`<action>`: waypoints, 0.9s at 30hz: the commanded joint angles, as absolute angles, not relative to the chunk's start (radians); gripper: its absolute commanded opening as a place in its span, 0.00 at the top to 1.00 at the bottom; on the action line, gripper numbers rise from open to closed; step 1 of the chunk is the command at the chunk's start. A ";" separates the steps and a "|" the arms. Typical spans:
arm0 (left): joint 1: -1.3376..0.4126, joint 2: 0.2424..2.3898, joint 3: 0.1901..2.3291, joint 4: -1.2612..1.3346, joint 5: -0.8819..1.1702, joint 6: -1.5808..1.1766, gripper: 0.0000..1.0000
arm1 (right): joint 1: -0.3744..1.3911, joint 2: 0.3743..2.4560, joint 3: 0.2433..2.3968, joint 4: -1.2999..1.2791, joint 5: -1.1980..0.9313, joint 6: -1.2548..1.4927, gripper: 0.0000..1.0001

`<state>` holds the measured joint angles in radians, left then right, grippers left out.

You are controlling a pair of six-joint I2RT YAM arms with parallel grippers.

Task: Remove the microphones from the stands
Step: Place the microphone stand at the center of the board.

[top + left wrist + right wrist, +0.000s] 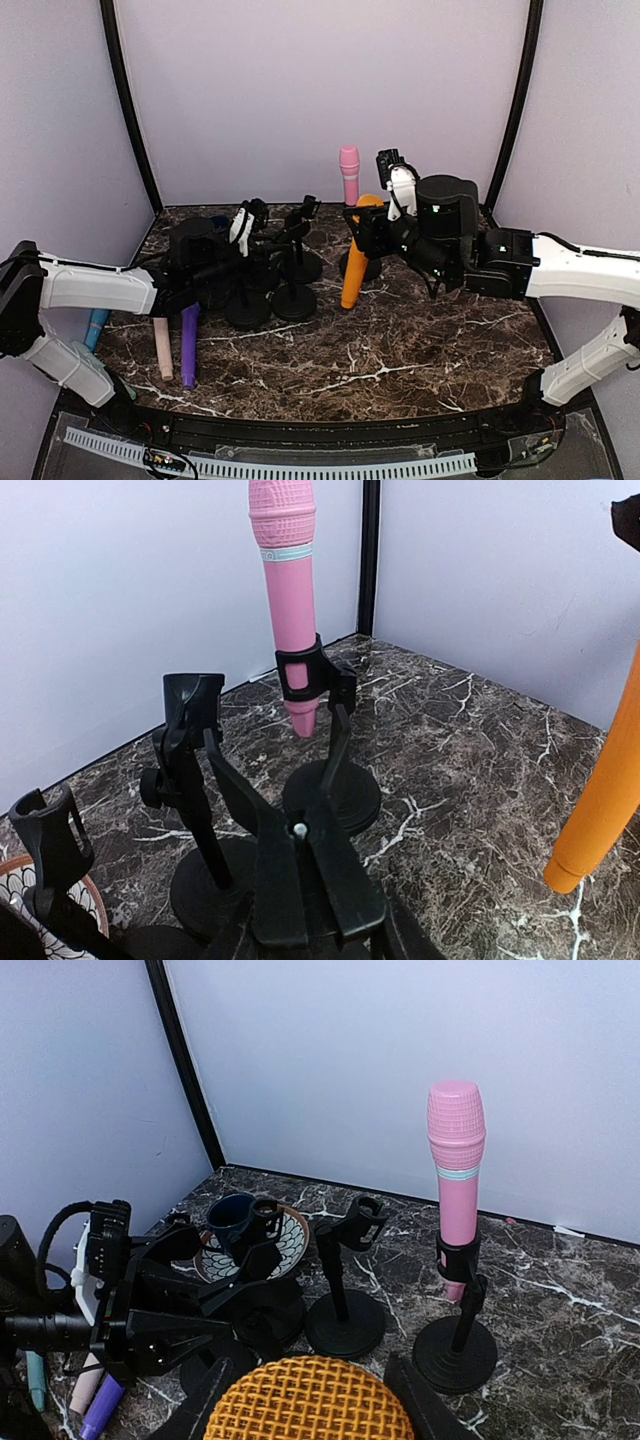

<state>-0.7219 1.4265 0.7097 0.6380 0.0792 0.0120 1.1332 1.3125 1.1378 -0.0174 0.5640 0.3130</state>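
Note:
My right gripper (362,235) is shut on an orange microphone (355,262), which hangs tilted over the table, free of any stand. In the right wrist view its mesh head (310,1405) fills the gap between my fingers (425,1405). My left gripper (298,832) is shut on the stem of an empty black stand (247,305) at centre left. A pink microphone (288,590) stands upright in the clip of another stand (335,795) at the back, apart from both grippers.
Three more empty black stands (296,300) crowd the centre left. A patterned bowl with a dark blue cup (235,1222) sits at the back left. Pink (162,348) and purple (189,345) microphones lie near the left front; a blue one (97,328) lies off the table's left edge.

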 commanded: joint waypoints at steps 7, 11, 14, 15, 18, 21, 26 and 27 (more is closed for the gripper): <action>-0.697 1.474 0.767 0.687 0.103 0.051 1.00 | 1.129 1.302 1.127 0.032 0.540 0.342 0.69; -0.698 1.468 0.766 0.686 0.117 0.052 0.84 | 1.129 1.303 1.125 0.035 0.537 0.348 0.69; -0.698 1.453 0.766 0.670 0.133 0.055 0.69 | 1.129 1.302 1.121 0.037 0.535 0.350 0.69; -0.698 1.444 0.766 0.659 0.140 0.054 0.63 | 1.129 1.302 1.120 0.038 0.534 0.350 0.69; -0.698 1.423 0.767 0.631 0.165 0.050 0.53 | 1.129 1.299 1.118 0.037 0.531 0.352 0.69; -0.698 1.392 0.768 0.598 0.191 0.040 0.45 | 1.129 1.290 1.113 0.037 0.523 0.354 0.69; -0.698 1.339 0.775 0.535 0.216 0.031 0.35 | 1.129 1.269 1.097 0.032 0.518 0.365 0.69; -0.698 1.332 0.775 0.520 0.217 0.030 0.32 | 1.129 1.267 1.094 0.031 0.518 0.368 0.69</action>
<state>-0.7029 1.4067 0.7406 0.5743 0.1810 0.0334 1.1332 1.3048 1.1076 -0.0147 0.5228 0.3489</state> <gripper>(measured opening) 0.635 0.469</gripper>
